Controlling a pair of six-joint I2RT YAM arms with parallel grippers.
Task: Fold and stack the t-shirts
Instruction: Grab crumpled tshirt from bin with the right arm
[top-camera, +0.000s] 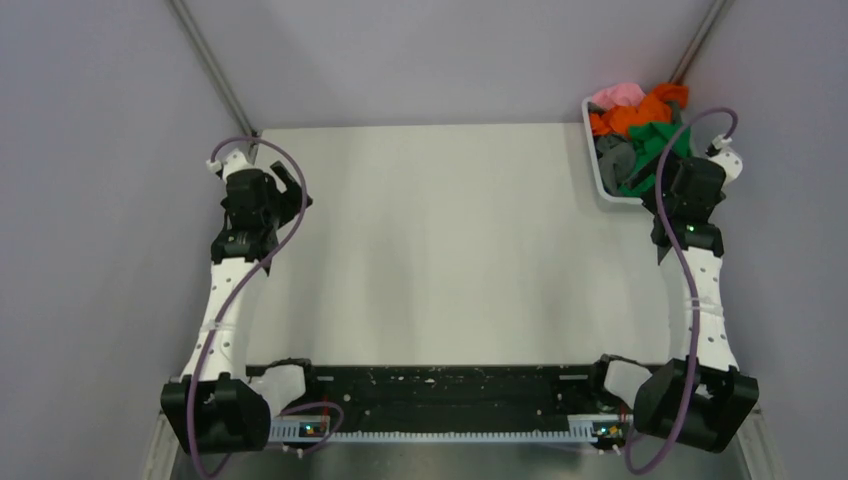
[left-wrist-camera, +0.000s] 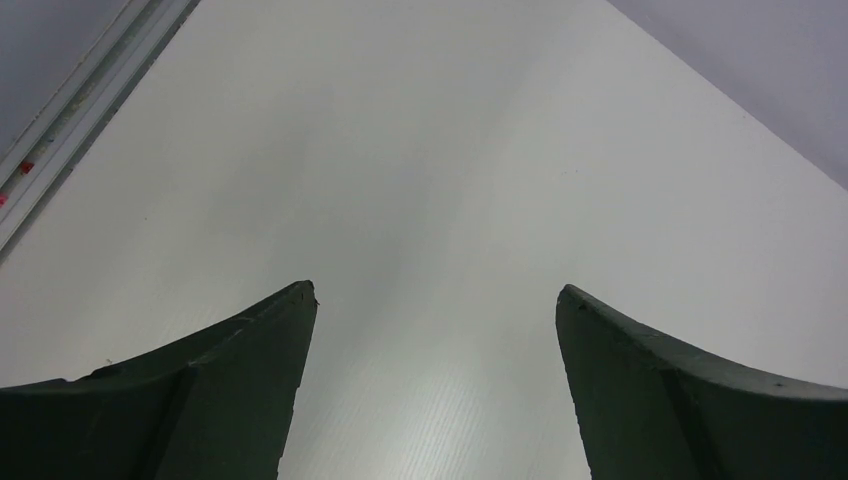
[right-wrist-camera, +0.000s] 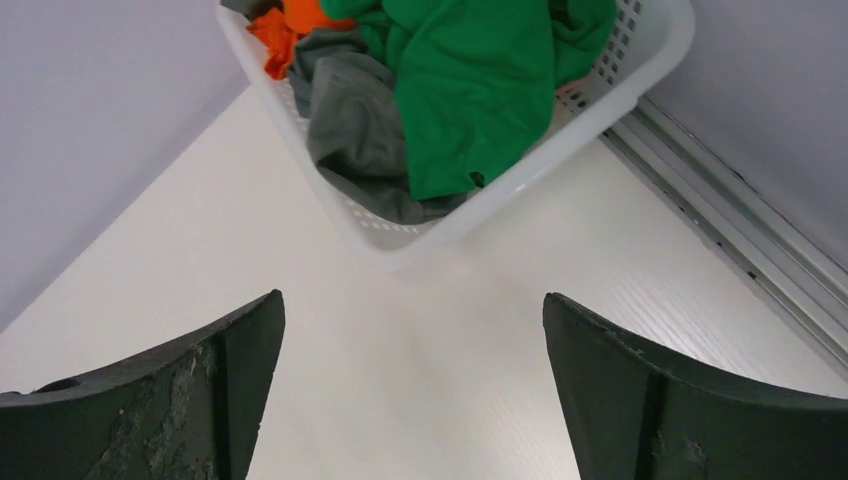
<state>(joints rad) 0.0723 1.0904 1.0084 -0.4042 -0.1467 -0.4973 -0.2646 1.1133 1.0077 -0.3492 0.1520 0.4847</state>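
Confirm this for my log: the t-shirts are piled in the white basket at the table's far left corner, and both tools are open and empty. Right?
No: the white basket sits at the far right corner of the table, per the top external view. The t-shirts are piled in it, and the left tool and right tool are open and empty.

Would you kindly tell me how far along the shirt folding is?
Nothing looks done: the t-shirts sit bundled in the basket. Nothing is in hand; right gripper hangs open facing it, left gripper open over the table. All folding and stacking remains.
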